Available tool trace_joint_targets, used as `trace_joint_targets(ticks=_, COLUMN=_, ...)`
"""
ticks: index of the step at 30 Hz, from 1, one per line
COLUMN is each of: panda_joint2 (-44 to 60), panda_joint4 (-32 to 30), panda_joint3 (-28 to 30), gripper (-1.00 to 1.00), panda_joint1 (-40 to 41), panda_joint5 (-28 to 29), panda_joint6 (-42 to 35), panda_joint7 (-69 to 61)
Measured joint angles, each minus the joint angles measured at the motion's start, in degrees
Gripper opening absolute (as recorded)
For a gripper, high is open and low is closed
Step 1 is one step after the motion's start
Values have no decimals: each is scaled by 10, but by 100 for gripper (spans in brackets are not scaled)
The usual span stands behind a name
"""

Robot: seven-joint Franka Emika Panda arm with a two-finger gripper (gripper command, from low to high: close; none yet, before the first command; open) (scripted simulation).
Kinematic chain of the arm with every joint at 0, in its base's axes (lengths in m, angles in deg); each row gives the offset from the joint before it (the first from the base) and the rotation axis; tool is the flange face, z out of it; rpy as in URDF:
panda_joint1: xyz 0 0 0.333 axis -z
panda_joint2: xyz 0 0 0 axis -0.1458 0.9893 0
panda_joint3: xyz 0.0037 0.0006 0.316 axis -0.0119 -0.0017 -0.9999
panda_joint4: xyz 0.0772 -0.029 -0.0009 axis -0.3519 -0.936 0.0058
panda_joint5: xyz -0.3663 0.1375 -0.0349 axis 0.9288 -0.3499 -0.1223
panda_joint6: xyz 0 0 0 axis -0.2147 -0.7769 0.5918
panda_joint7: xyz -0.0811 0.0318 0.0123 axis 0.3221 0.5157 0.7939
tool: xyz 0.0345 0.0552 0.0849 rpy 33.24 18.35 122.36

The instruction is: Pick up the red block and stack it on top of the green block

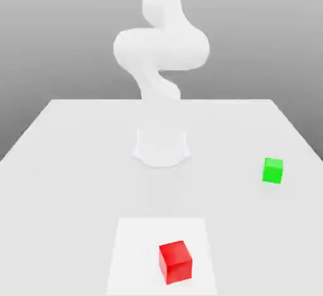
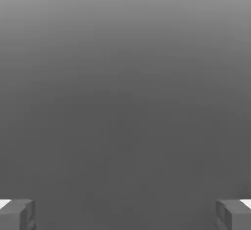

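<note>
My hand (image 2: pixel 125 214) is hanging with its fingers (image 2: pixel 17 214) spread wide, pinching nothing. On the surface (image 1: pixel 63 162) the red block (image 1: pixel 175 261) is sitting near the front edge; the green block (image 1: pixel 272 170) is lying well apart, toward the exterior view's right. How the red block lies from my hand I cannot tell — it is facing blank grey.

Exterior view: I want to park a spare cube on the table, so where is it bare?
Bare: everything on the exterior view's left of the arm's base, and the stretch between the red block and the green block. Nowhere is crowded.
</note>
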Motion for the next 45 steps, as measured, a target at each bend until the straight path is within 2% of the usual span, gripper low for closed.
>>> trace_joint_targets(ticks=14, panda_joint2=295, panda_joint4=-82, panda_joint3=20, gripper=0, panda_joint1=-40, panda_joint5=-19, panda_joint6=129, panda_joint7=-94)
trace_joint_targets(ticks=22, panda_joint2=460, panda_joint4=-129, panda_joint3=16, gripper=0, panda_joint1=-46, panda_joint5=-10, panda_joint6=202, panda_joint7=-134)
trace_joint_targets(ticks=28, panda_joint2=584, panda_joint4=-124, panda_joint3=10, gripper=0, panda_joint1=-42, panda_joint5=-12, panda_joint6=294, panda_joint7=-144)
trace_joint_targets(ticks=29, panda_joint2=599, panda_joint4=-122, panda_joint3=8, gripper=-100, panda_joint1=-41, panda_joint5=-14, panda_joint6=306, panda_joint7=-145)
trace_joint_targets(ticks=36, panda_joint2=599, panda_joint4=-122, panda_joint3=8, gripper=-100, panda_joint1=-40, panda_joint5=-13, panda_joint6=307, panda_joint7=-145)
trace_joint_targets(ticks=41, panda_joint2=509, panda_joint4=-136, panda_joint3=11, gripper=-100, panda_joint1=-43, panda_joint5=-5, panda_joint6=230, panda_joint7=-139)
trace_joint_targets(ticks=45, panda_joint2=453, panda_joint4=-170, panda_joint3=-56, gripper=-100, panda_joint1=-101, panda_joint5=-41, panda_joint6=210, panda_joint7=-187)
